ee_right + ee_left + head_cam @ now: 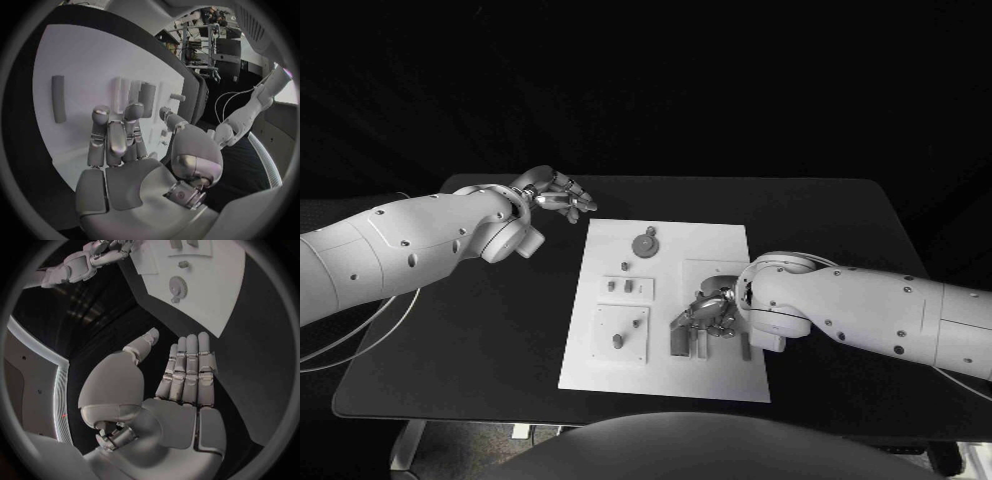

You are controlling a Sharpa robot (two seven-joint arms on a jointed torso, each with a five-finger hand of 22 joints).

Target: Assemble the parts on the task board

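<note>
1. Left of frame, head view: the left hand (554,195) is held above the bare black table (473,330) just off the upper left corner of the task board (668,385). In the left wrist view its fingers (190,370) are extended side by side with the thumb apart; nothing is held or touched, so it is read as released.
2. Centre of frame: the grey parts are spread over the board, a round part (643,243) near its upper edge, small parts (626,287) at mid-left, and an upright bar (679,342) at lower centre.
3. Right of centre: the right hand (714,316) is lowered over the board beside the bar. In the right wrist view its fingers (112,135) are loosely extended over the white surface; whether a part is pinched cannot be told.
4. Risk, as judged: the standing bar and neighbouring parts could be knocked over or displaced by a fingertip, since the hand hovers above them; a misaligned part could jam in its seat.
</note>
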